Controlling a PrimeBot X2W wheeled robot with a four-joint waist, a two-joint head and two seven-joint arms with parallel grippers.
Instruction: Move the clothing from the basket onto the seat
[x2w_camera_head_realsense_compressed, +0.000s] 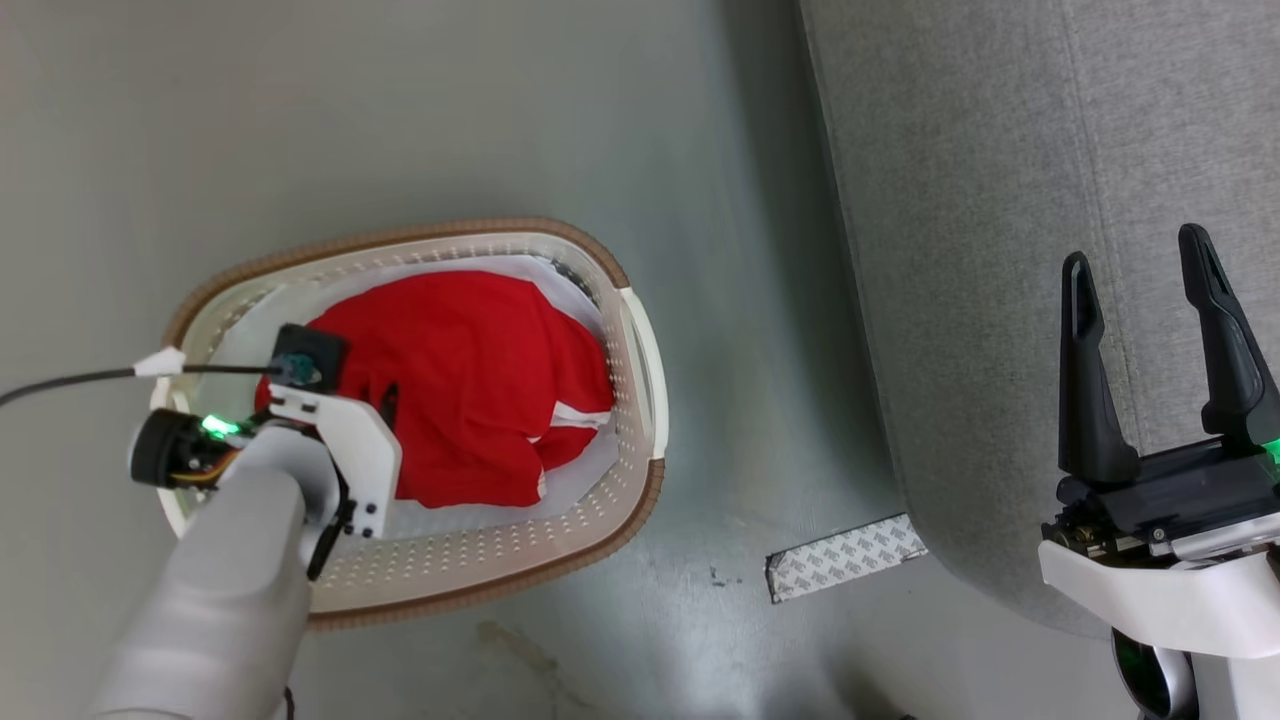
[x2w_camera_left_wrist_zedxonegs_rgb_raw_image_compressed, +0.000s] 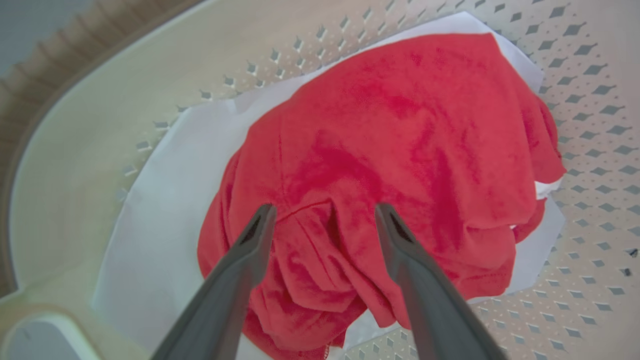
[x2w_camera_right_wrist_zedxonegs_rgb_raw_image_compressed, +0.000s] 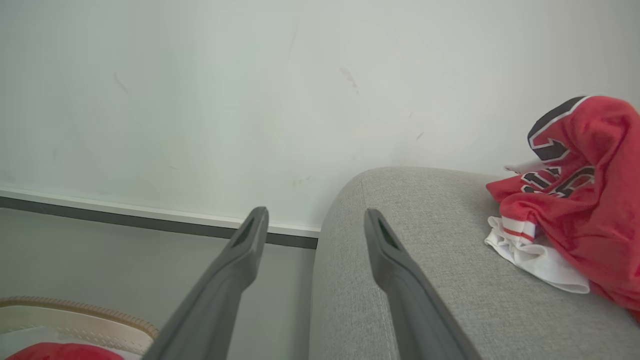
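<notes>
red clothing (x2w_camera_head_realsense_compressed: 460, 390) lies heaped in the basket (x2w_camera_head_realsense_compressed: 450, 232), whose long axis runs across the head view, one handle towards the seat (x2w_camera_head_realsense_compressed: 1000, 250). left gripper (x2w_camera_left_wrist_zedxonegs_rgb_raw_image_compressed: 325, 212) gapes wide, empty, at the heap. right gripper (x2w_camera_head_realsense_compressed: 1135, 255) wide, empty, over the seat, where a numbered garment (x2w_camera_right_wrist_zedxonegs_rgb_raw_image_compressed: 590, 215) lies.
</notes>
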